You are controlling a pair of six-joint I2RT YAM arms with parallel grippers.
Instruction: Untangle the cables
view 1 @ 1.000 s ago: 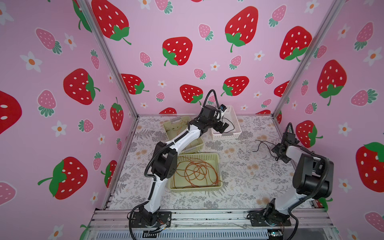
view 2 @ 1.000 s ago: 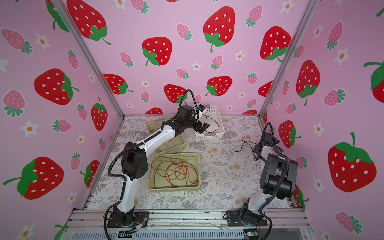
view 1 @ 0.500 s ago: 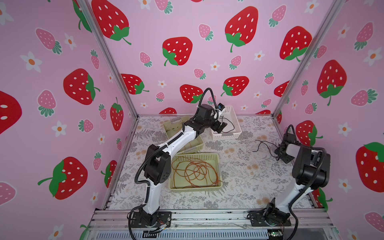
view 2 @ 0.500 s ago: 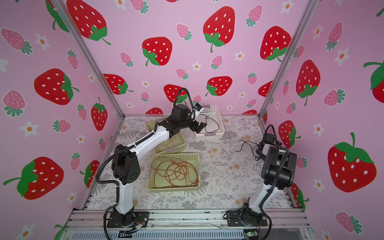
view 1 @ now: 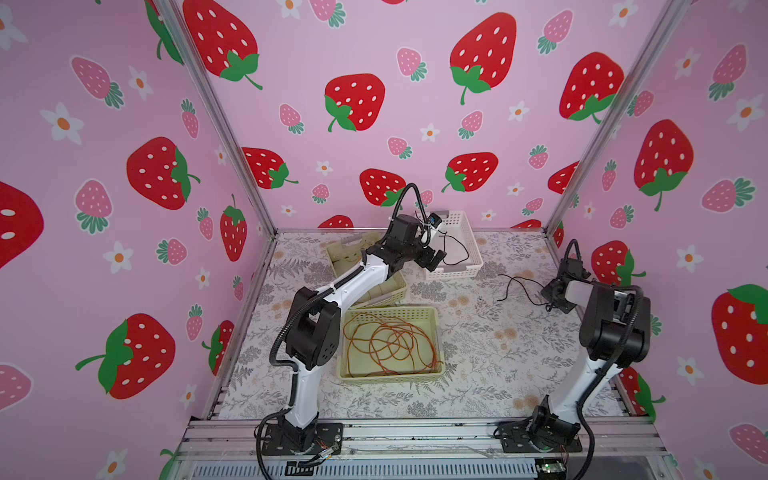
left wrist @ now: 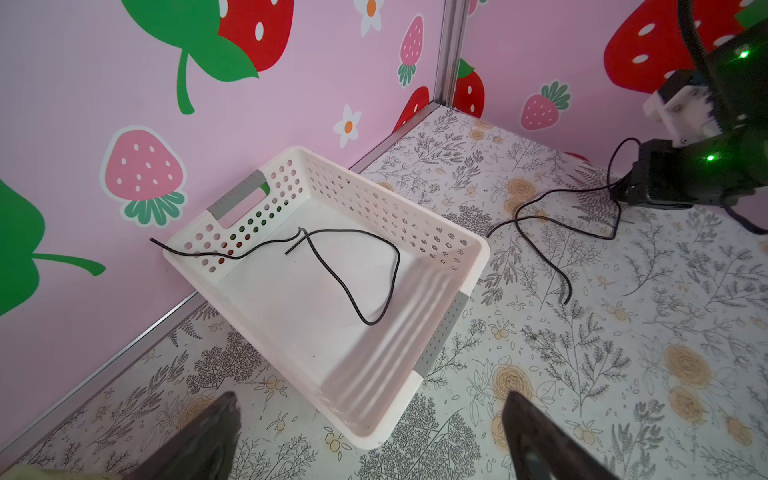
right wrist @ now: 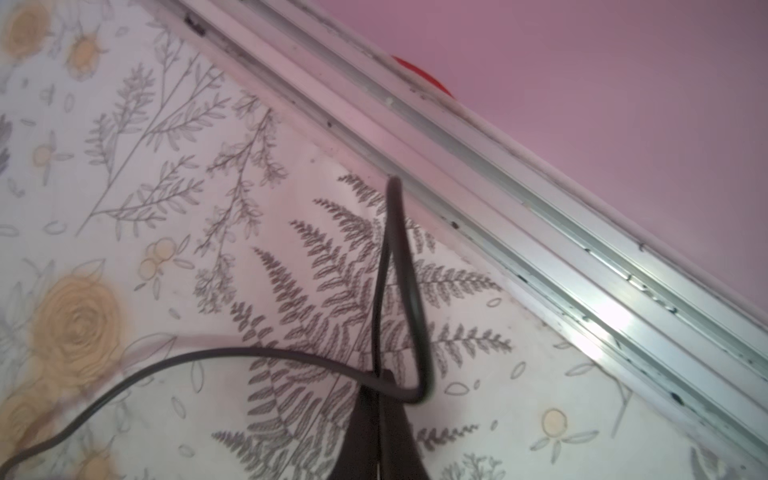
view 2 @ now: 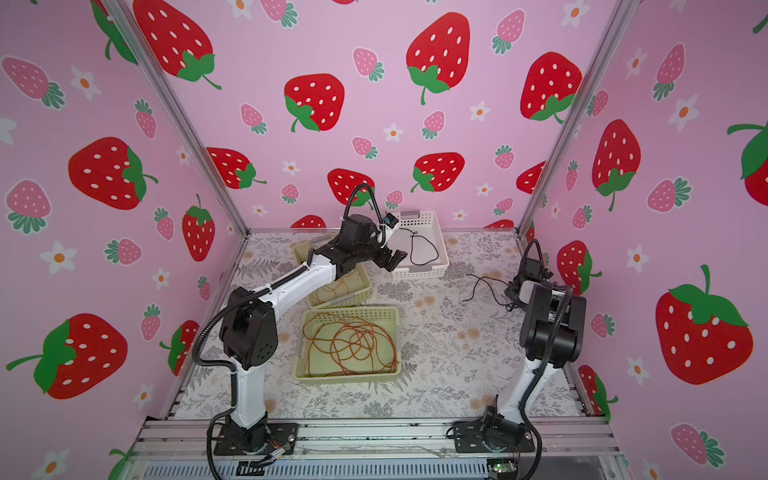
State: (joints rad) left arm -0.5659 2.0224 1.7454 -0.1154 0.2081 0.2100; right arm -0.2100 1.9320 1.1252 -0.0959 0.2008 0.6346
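A thin black cable (view 1: 519, 286) (view 2: 486, 286) lies on the floral table at the right. My right gripper (view 1: 550, 296) (view 2: 512, 296) is shut on a bend partway along it, and the wire crosses the closed fingertips (right wrist: 380, 382) and loops upward. A second black cable (left wrist: 353, 274) (view 1: 455, 249) lies in the white basket (left wrist: 453, 316) at the back. My left gripper (left wrist: 370, 415) (view 1: 434, 257) hangs open at that basket's near corner, holding nothing. Tangled orange cables (view 1: 390, 345) (view 2: 349, 345) fill the yellow-green basket (view 1: 436, 328) in the middle.
Another yellow-green basket (view 2: 357, 286) with orange wire sits partly under the left arm. Pink walls with aluminium posts close in the back and both sides. A metal rail (right wrist: 540, 232) runs along the table edge beside the right gripper.
My right gripper has closed on the black cable on the table, and its arm has shifted. The left gripper, still open, has drawn back a little from over the white basket.
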